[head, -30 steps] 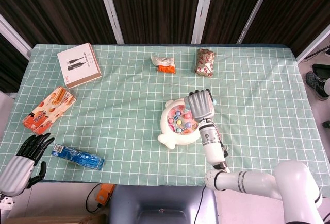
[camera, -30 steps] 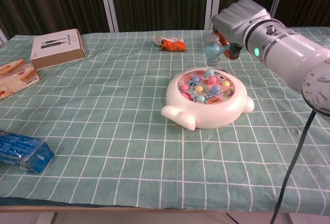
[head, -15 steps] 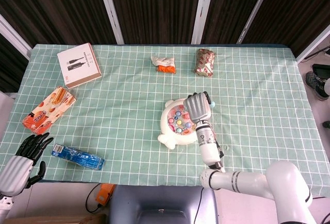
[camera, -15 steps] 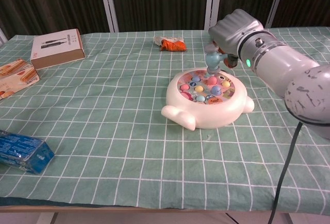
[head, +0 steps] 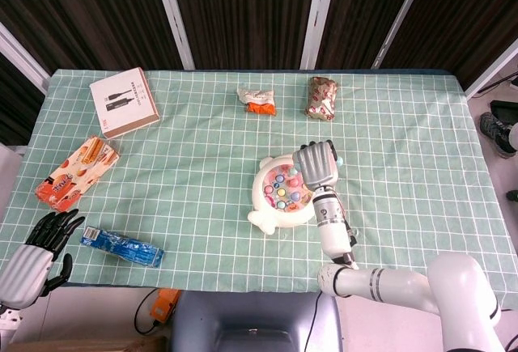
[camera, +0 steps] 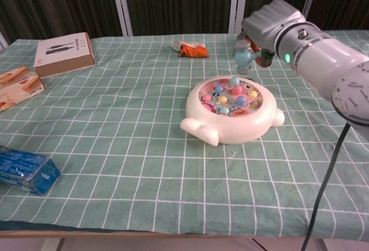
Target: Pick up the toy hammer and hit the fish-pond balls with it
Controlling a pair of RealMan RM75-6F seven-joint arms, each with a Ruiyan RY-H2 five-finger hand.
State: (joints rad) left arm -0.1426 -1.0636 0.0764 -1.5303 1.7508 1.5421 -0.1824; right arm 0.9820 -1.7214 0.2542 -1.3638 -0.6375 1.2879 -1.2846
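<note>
Hammer is gripped in the right hand, its blue head raised just above the far edge of the fish pond on the desk. Left hand hangs off the desk's corner, fingers apart, holding nothing.

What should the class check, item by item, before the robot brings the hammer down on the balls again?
1. Right hand holds hammer: ok.
2. Hammer head raised off the balls: ok, gap visible in chest view.
3. Hammer head directly over a ball: cannot tell; it hangs near the pond's far rim.
4. Pond flat on the table: ok.
5. Left hand away from pond: ok, at the table's near left corner.
6. Path to the balls free: ok, snack packets lie further back.
</note>
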